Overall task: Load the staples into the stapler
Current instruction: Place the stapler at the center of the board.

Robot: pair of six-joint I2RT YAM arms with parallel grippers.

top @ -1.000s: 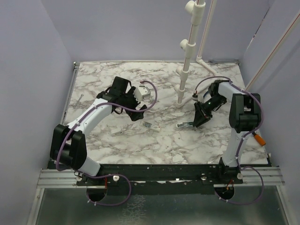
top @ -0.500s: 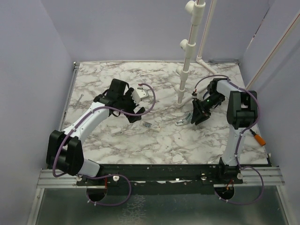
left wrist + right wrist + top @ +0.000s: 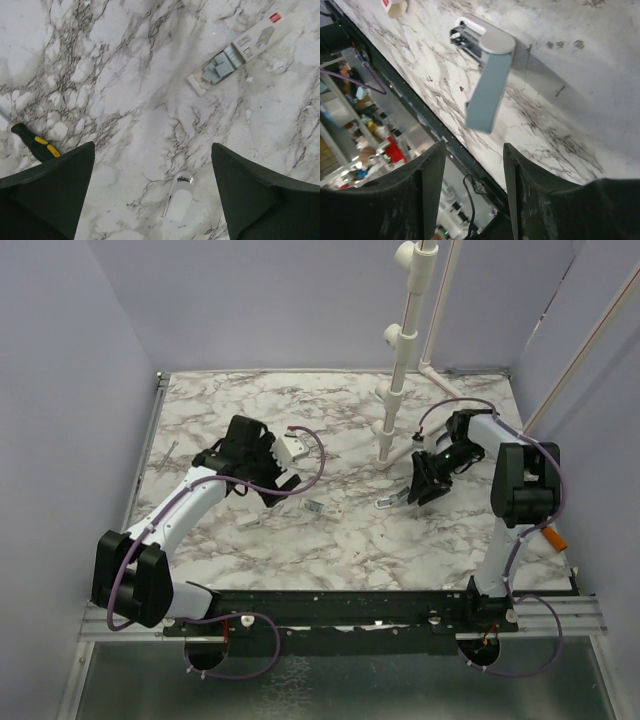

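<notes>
The stapler [image 3: 489, 75] lies on the marble table with its white body and metal channel on the surface and its light blue arm swung open towards me. In the top view the stapler [image 3: 390, 502] sits just left of my right gripper [image 3: 421, 490]. My right gripper [image 3: 472, 150] is open, a little short of the blue arm, with nothing between its fingers. Grey staples [image 3: 221, 65] lie in an open white box [image 3: 255, 37]. My left gripper [image 3: 152, 147] hangs wide open above bare marble, below that box; in the top view the left gripper [image 3: 272, 480] is up and left of the box [image 3: 320, 508].
A small white and chrome piece [image 3: 179, 197] lies between my left fingers' line of sight. A green and yellow screwdriver [image 3: 35, 144] lies at the left. A white pipe stand [image 3: 395, 390] rises behind the stapler. The table's dark front rail [image 3: 415, 107] runs well away from the stapler.
My right gripper's jaws have widened and let go of the stapler, which now rests on the table. The left arm has swung a little to the left, still open.
</notes>
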